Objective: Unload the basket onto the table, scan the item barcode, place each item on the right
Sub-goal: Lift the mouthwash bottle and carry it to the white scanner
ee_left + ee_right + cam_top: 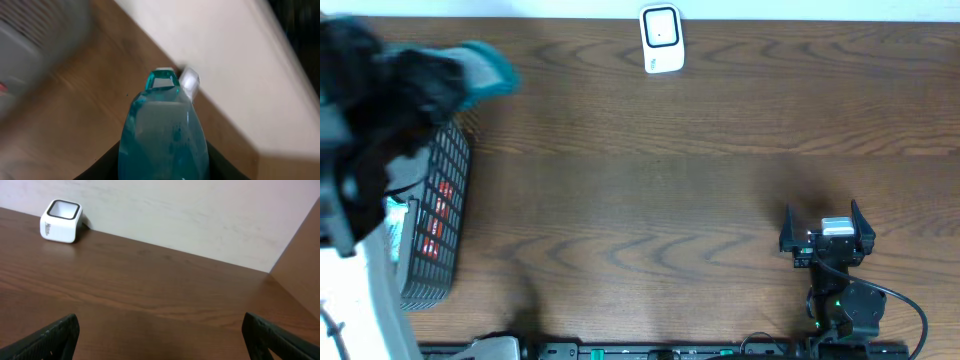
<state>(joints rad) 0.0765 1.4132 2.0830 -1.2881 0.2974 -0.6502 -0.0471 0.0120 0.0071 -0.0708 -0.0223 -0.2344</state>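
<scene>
The item, a translucent teal bottle (162, 135), is clamped between the black jaws of my left gripper (162, 167), its cap end pointing away from the camera. From overhead the bottle (485, 68) shows as a teal blur at the far left, with the raised left gripper (420, 85) shut on it high above the table. The white barcode scanner (661, 40) stands at the table's back edge; it also shows just past the bottle's tip as the scanner (189, 82), and far left as the scanner (60, 214). No barcode is visible. My right gripper (825, 222) rests open and empty near the front right, as the right gripper (160, 335) confirms.
A dark mesh basket (435, 215) holding red-labelled packages sits at the left edge, below the raised left arm; it appears blurred as the basket (35, 30). A pale wall runs behind the table's back edge.
</scene>
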